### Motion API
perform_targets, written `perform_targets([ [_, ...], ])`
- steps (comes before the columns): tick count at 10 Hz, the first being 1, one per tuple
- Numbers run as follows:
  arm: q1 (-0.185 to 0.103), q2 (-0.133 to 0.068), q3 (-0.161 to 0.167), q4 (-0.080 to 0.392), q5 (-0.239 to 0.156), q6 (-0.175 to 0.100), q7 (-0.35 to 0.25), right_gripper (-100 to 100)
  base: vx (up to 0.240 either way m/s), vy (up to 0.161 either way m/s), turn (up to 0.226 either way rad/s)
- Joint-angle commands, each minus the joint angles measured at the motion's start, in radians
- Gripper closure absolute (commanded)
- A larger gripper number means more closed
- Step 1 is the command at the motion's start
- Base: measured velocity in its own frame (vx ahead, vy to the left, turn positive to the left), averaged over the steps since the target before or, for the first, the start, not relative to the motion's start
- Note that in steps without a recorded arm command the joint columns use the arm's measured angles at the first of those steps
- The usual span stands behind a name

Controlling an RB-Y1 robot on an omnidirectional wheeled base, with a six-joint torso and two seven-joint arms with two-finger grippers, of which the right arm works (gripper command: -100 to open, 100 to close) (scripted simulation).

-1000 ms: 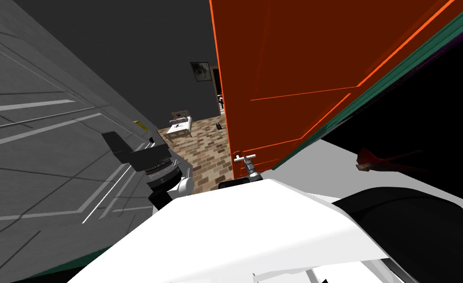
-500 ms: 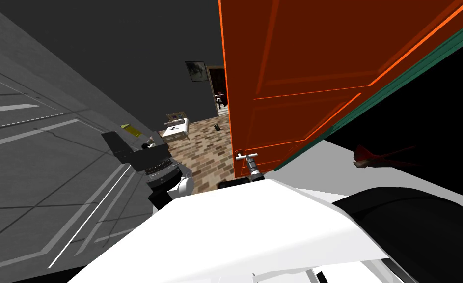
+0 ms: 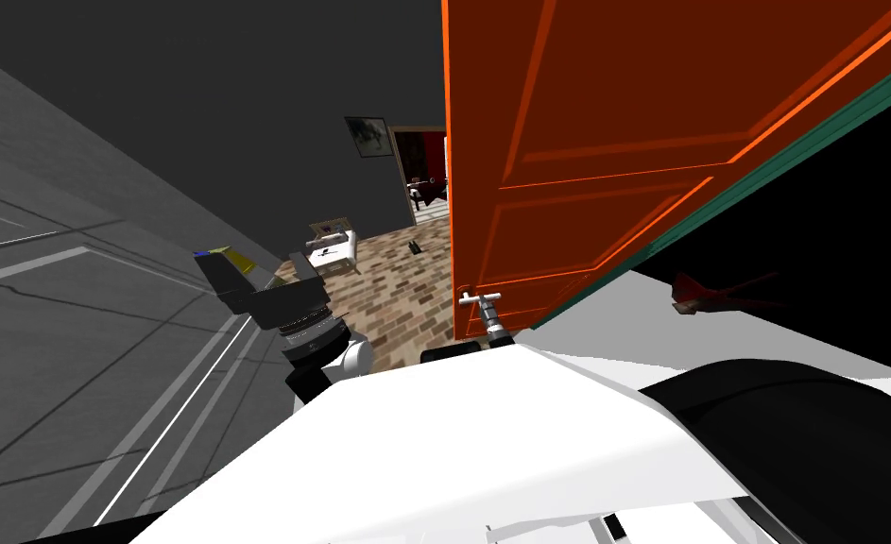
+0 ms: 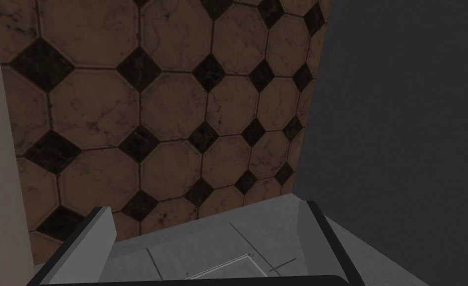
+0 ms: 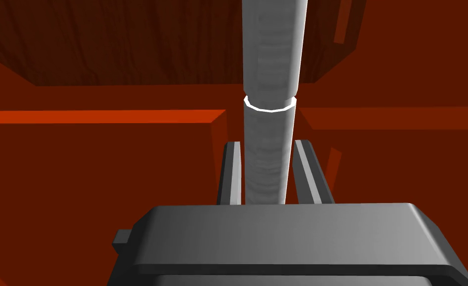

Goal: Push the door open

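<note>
While right gripper (image 5: 267,144) clamps grey handle (image 5: 270,59) of orange door (image 3: 623,113), left gripper (image 4: 208,207) hangs spread wide, facing brown octagon tiles (image 4: 168,109).

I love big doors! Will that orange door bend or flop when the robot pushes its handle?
Probably not: the door looks like a flat panelled slab, so it should swing stiffly as one piece. The handle is a smooth round bar, so it might slip, though the right gripper clamps both sides.

No legible text anywhere.
</note>
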Motion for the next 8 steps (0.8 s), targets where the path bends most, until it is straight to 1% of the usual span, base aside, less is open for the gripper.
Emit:
perform_targets([
  [1,-0.012,0.008,-0.029,0.004,-0.008,-0.006,0.003,100,0.130,0.107,-0.071],
  [5,-0.026,0.035,-0.078,0.009,-0.025,0.004,0.007,100,0.168,0.120,-0.101],
  [7,-0.031,0.046,-0.094,0.010,-0.031,0.008,0.008,100,0.185,0.106,-0.069],
  [8,-0.033,0.051,-0.100,0.011,-0.034,0.009,0.009,100,0.179,0.063,-0.056],
])
